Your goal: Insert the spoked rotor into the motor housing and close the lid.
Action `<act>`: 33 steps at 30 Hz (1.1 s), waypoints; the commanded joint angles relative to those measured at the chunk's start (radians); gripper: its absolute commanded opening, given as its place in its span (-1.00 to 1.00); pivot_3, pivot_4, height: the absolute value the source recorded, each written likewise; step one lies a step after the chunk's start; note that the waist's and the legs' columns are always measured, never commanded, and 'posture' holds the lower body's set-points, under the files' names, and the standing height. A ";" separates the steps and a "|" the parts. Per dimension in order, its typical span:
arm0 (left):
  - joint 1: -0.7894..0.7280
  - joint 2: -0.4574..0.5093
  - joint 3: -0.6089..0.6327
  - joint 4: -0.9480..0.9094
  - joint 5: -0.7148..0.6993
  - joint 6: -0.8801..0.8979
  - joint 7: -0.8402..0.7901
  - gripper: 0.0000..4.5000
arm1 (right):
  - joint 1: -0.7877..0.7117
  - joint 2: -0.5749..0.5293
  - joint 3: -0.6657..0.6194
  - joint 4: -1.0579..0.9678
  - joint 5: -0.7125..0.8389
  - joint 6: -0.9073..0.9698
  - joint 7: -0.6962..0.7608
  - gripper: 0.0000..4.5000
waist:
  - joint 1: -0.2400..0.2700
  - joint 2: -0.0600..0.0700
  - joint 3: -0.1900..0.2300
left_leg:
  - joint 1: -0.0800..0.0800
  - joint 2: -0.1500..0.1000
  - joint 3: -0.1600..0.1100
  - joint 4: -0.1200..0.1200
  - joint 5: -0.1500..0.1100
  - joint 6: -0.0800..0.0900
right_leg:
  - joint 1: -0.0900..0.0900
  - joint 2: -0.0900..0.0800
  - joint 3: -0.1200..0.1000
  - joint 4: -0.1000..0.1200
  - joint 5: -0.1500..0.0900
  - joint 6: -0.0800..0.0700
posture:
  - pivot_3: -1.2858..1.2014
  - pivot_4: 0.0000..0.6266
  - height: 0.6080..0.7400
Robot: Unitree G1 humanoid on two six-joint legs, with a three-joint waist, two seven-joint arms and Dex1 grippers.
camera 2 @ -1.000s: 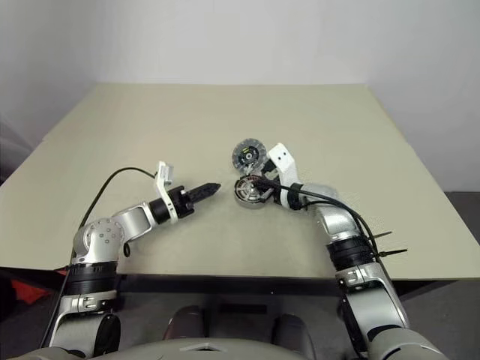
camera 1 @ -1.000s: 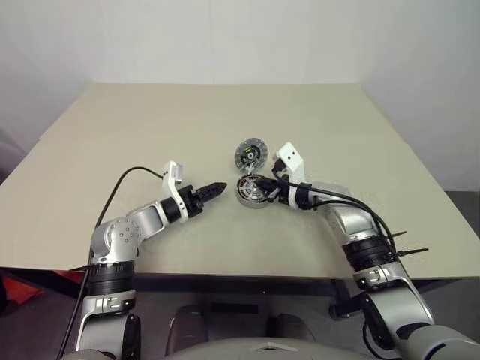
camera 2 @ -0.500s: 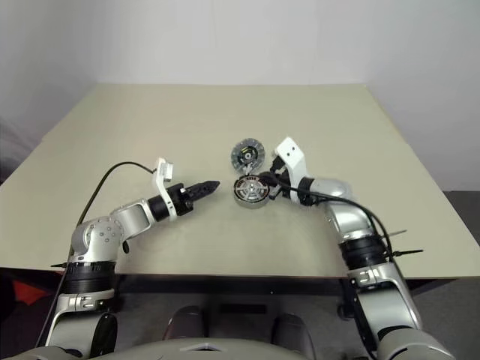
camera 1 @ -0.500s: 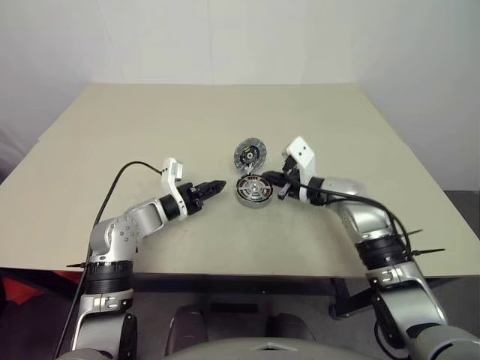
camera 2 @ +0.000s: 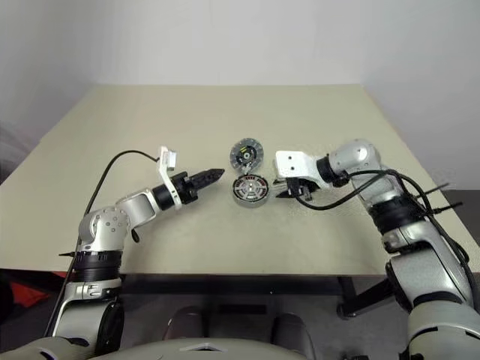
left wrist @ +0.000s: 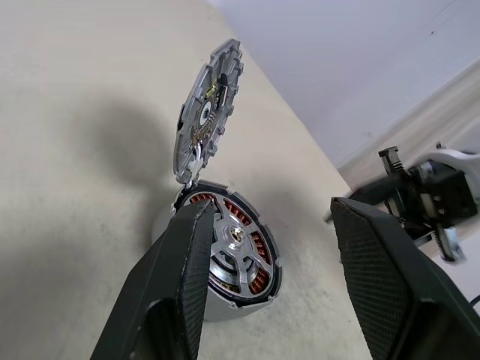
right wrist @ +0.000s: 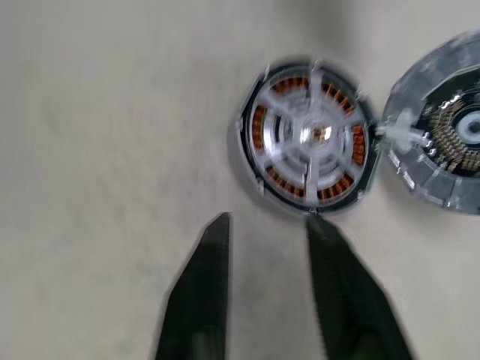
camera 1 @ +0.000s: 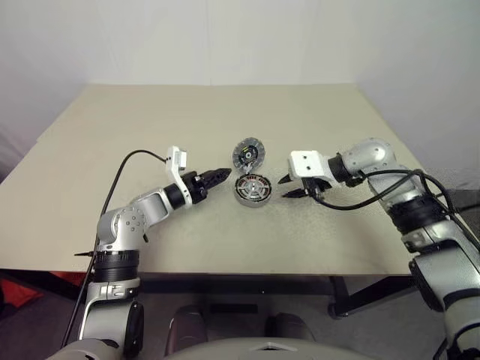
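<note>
Rotor (right wrist: 311,136) sits in the housing (camera 1: 252,190), spokes over the copper windings, looks seated flat. Housing is on the tabletop (camera 1: 225,120), about mid-way between the two grippers. Lid (camera 1: 249,153) stands open, hinged at the housing's far edge, tilted back away from the robot.

Left gripper (camera 1: 219,176) is just beside the housing on its left, jaws apart, empty; in the left wrist view the housing shows between its fingers (left wrist: 180,277). Right gripper (camera 1: 289,187) is just beside the housing on its right and raised off the tabletop, jaws apart, nothing held.

Step in hand, by my read: close the lid. Insert looks done. To do it well: steady the housing from the left so it doesn't slide, bring one jaw tip behind the lid's top edge and push it over toward the robot, then press down flat on the middle. Check the rotor stays level first; a tilted rotor would likely block the lid. Avoid poking the windings.
</note>
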State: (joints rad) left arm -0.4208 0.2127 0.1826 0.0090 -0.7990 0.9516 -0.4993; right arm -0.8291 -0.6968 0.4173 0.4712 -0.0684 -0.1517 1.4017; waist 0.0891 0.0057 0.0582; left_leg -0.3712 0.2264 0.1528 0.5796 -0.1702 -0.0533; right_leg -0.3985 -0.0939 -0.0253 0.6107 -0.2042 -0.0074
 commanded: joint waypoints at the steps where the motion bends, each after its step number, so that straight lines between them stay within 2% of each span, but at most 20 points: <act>1: -0.001 -0.003 -0.009 -0.030 -0.003 0.000 0.006 0.17 | -0.091 0.043 0.049 0.110 -0.074 -0.137 0.025 -0.16 | 0.000 0.000 0.000 | 0.000 0.000 0.000 0.000 0.000 0.000 | 0.000 0.000 0.000 0.000 0.000 0.000 | 0.03 -1.00 1.00; 6: 0.021 0.000 -0.007 -0.051 -0.007 0.002 0.020 0.17 | -0.177 0.111 0.081 0.251 -0.144 -0.258 0.009 -0.16 | 0.000 0.000 0.000 | -0.005 0.000 0.000 0.001 0.000 0.001 | -0.004 0.000 -0.001 0.000 0.000 -0.001 | 0.03 -1.00 1.00; 14: 0.036 0.006 0.011 -0.062 -0.013 -0.001 0.042 0.17 | -0.217 0.196 0.110 0.394 -0.214 -0.362 -0.006 -0.16 | 0.001 0.000 0.000 | -0.006 0.001 0.000 0.003 -0.001 0.003 | -0.004 0.000 -0.001 0.000 0.000 -0.001 | 0.03 -1.00 1.00; 33: 0.050 -0.002 0.018 -0.069 -0.015 -0.007 0.068 0.17 | -0.290 0.259 0.170 0.577 -0.359 -0.525 -0.049 -0.16 | -0.020 0.000 0.000 | -0.006 0.003 -0.001 0.016 -0.003 0.004 | -0.004 0.000 -0.001 0.011 0.000 -0.001 | 0.03 -1.00 1.00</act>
State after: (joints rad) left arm -0.3555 0.2120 0.1899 -0.0289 -0.8017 0.9568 -0.4314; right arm -1.0967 -0.4447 0.5660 1.0331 -0.4063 -0.6541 1.3557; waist 0.0694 0.0053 0.0583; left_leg -0.3776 0.2291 0.1517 0.5956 -0.1730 -0.0490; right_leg -0.4026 -0.0936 -0.0258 0.6217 -0.2038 -0.0083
